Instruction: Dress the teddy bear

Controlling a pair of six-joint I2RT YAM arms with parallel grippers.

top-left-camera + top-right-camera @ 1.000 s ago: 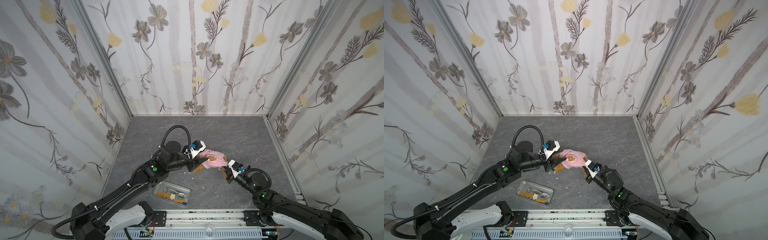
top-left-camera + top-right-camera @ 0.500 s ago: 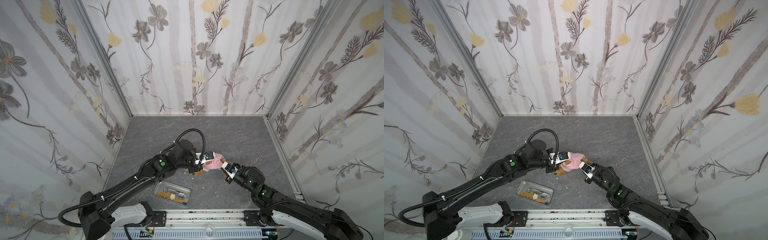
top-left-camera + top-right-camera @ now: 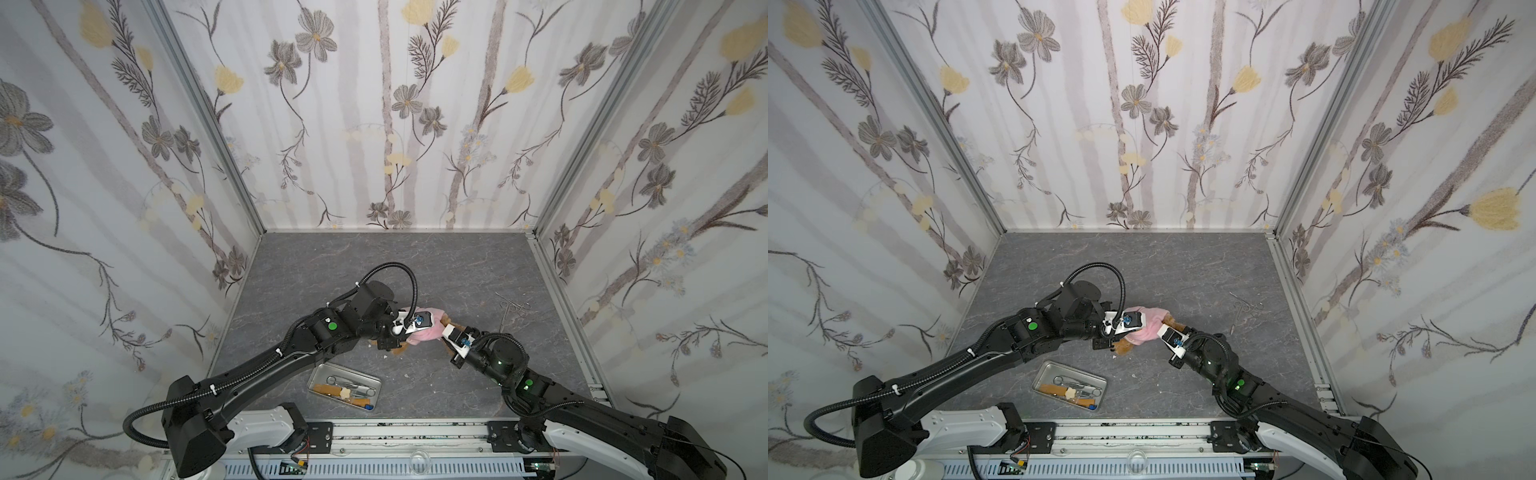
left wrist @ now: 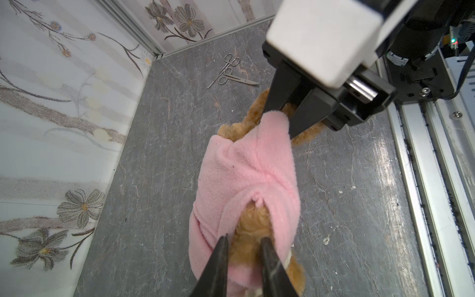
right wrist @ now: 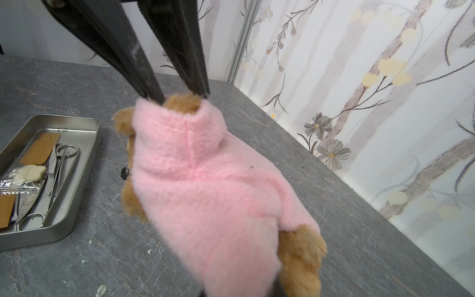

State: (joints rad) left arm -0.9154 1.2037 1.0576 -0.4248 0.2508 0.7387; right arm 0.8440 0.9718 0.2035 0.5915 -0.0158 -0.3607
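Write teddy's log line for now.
step: dressing | teddy bear: mostly in pink shirt | left tool: open, fur between | right tool: shut on shirt

Pink shirt (image 4: 244, 167) hides most of the teddy bear (image 4: 253, 223) beyond the left gripper's (image 4: 244, 237) fingers (image 4: 218, 262); the right gripper's (image 4: 289, 114) fingers (image 4: 280, 90) end unseen behind its hem.

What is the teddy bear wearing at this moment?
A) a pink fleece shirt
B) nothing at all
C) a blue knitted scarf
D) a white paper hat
A: the pink shirt wraps the body of the teddy bear, and only brown fur shows at its openings.
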